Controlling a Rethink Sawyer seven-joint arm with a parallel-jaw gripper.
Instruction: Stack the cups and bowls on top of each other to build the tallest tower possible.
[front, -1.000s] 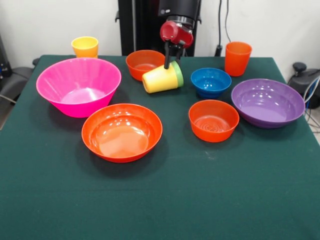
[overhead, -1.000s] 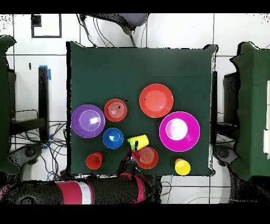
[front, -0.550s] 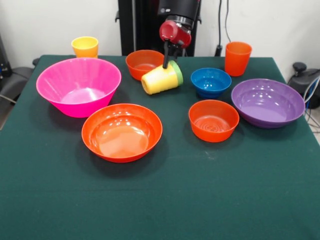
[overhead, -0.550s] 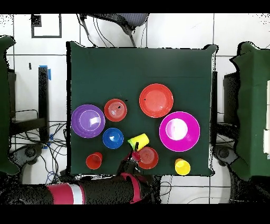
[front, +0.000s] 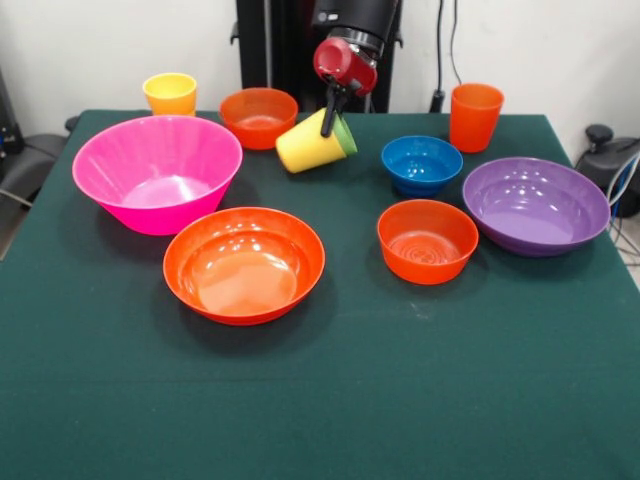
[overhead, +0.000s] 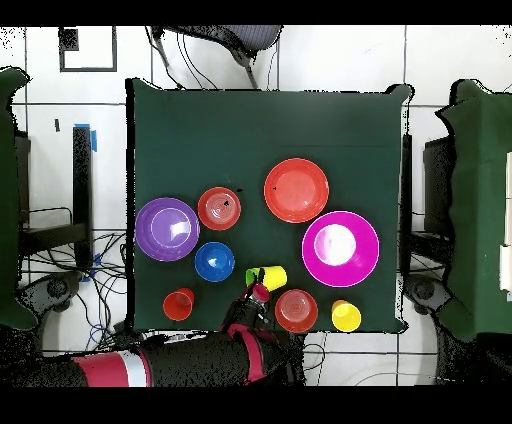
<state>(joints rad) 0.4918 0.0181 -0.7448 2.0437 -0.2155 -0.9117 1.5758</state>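
**Nested cup pair held tilted at the rear of the tabletop; no tower begun**

We find the tool (front: 328, 118) clenched on the rim of the nested cups (front: 315, 142), a light green cup seated inside a yellow one, with one finger inside the mouth and one outside as far as we can tell. The pair hangs tilted, yellow base pointing toward the pink bowl (front: 157, 172), clear of the cloth. We judge the tilt to follow from the rim grip: held at one edge only, the pair swings below the tool.

The other pieces lie singly on the green tabletop (front: 330, 400): the wide orange bowl (front: 244, 263) near the front, the purple bowl (front: 535, 205), the blue bowl (front: 421, 163), a small orange bowl (front: 427, 240), a second small orange bowl (front: 259, 116) just beside the held pair, the second yellow cup (front: 170, 94) and the tall orange cup (front: 475, 116). Nothing is stacked except the carried pair, so we judge the task to be at an early stage.

The front view shows the tilt and the lift off the cloth. The overhead view shows instead that the nested cups (overhead: 266, 277) sit between the blue bowl (overhead: 214, 261) and the pink bowl (overhead: 340, 248), above no bowl.
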